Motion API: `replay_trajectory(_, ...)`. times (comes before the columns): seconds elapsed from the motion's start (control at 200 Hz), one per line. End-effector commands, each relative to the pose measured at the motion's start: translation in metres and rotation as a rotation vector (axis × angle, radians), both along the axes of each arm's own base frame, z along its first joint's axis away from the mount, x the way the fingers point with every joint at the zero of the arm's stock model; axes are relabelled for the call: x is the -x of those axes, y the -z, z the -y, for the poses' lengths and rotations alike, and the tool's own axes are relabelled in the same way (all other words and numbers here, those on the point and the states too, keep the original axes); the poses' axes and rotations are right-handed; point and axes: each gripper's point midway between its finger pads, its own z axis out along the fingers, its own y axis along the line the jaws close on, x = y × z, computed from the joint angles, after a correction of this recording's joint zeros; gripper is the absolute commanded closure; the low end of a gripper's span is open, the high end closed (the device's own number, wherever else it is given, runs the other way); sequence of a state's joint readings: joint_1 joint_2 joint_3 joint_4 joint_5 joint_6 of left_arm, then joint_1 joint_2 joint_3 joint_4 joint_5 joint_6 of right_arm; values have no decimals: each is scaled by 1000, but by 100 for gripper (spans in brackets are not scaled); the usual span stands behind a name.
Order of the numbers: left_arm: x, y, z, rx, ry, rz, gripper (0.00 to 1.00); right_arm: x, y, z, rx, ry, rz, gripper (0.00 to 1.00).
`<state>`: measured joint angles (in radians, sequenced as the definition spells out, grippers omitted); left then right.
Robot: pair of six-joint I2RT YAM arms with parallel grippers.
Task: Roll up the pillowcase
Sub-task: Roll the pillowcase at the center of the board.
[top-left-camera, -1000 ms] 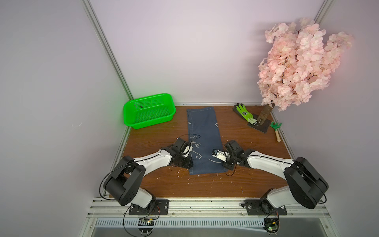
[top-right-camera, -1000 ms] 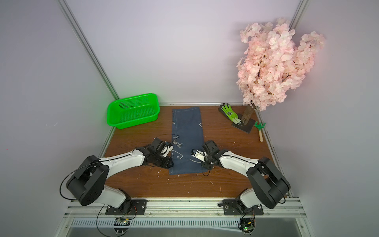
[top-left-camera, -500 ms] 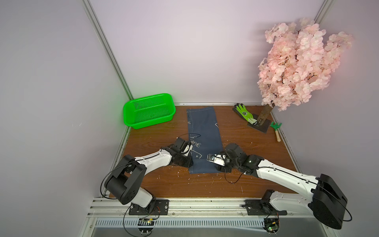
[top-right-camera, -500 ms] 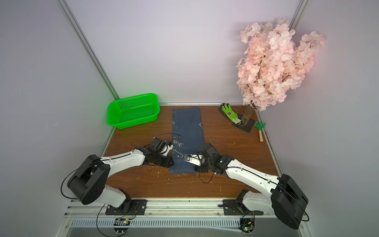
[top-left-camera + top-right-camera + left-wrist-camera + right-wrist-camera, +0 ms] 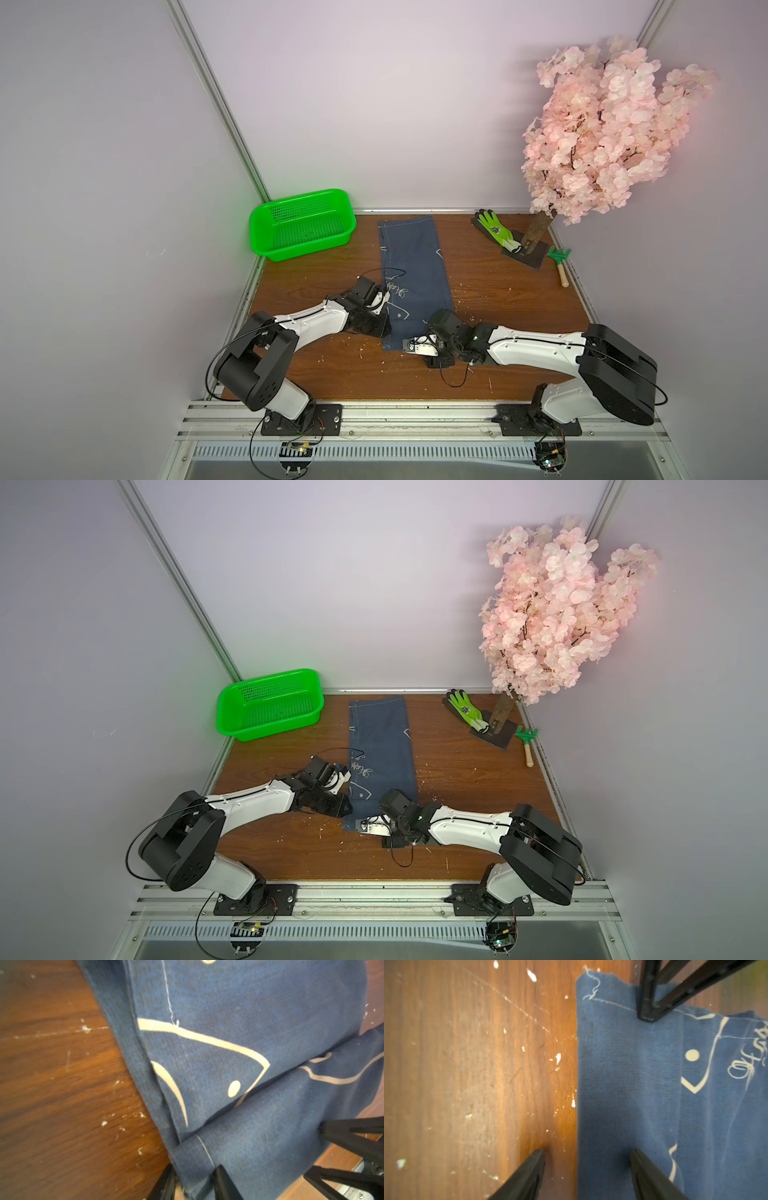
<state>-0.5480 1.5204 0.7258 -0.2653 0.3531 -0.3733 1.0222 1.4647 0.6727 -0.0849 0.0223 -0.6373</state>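
Observation:
The pillowcase (image 5: 415, 266) (image 5: 380, 737) lies as a long, narrow, dark blue strip down the middle of the wooden table (image 5: 511, 307). Its near end is turned over in a flat band (image 5: 270, 1126). My left gripper (image 5: 385, 330) (image 5: 347, 808) (image 5: 194, 1180) is at the near left corner, shut on that turned-over edge. My right gripper (image 5: 405, 347) (image 5: 361, 827) (image 5: 587, 1152) is open and low at the near edge (image 5: 612, 1084). One of its fingers (image 5: 529, 1169) is over bare wood, the other over the cloth.
A green basket (image 5: 301, 224) stands at the back left. At the back right are a green-and-black glove (image 5: 496, 228), a pink blossom tree (image 5: 598, 137) on a dark plate (image 5: 528, 257) and a small rake (image 5: 560, 262). White crumbs dot the wood.
My right gripper has opened and moved from the cloth's right side toward me and left, to its near edge. The left gripper has stayed at the near left corner.

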Motion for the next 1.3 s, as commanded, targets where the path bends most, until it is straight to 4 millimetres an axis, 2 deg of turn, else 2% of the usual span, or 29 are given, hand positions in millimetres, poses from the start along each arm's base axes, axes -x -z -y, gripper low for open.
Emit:
replay_trajectory(0.0,5,12,-19,-88,-22,-44,64,-5,5,1,44,16,30,34)
replay_trajectory(0.195,5,3,-20,-87,-24,-39,64,-12,12,7,82,53,58,53)
replay_trajectory(0.25,3,-3,-19,-79,-27,-30,63,-13,13,8,88,66,57,63)
replay_trajectory(0.345,-3,-18,-16,-61,-35,-5,60,-12,7,4,74,72,37,77)
replay_trajectory(0.48,-17,-50,-11,-33,-49,68,54,3,-9,-4,36,48,-60,89)
replay_trajectory(0.62,-26,-78,-5,9,-38,144,48,32,-24,-11,-11,27,-242,93)
replay_trajectory(0.691,-26,-80,-3,19,-19,148,47,49,-30,-16,-30,12,-353,93)
replay_trajectory(0.796,-20,-70,-2,16,7,116,47,61,-34,-20,-27,4,-479,93)
replay_trajectory(0.921,-22,-61,-3,-5,6,105,47,46,-42,-24,-62,28,-542,93)
replay_trajectory(1.091,-33,-64,-10,-59,-22,135,47,6,-59,-31,-115,64,-513,89)
replay_trajectory(1.296,-43,-74,-25,-132,-61,170,47,-30,-53,-33,-101,72,-489,86)
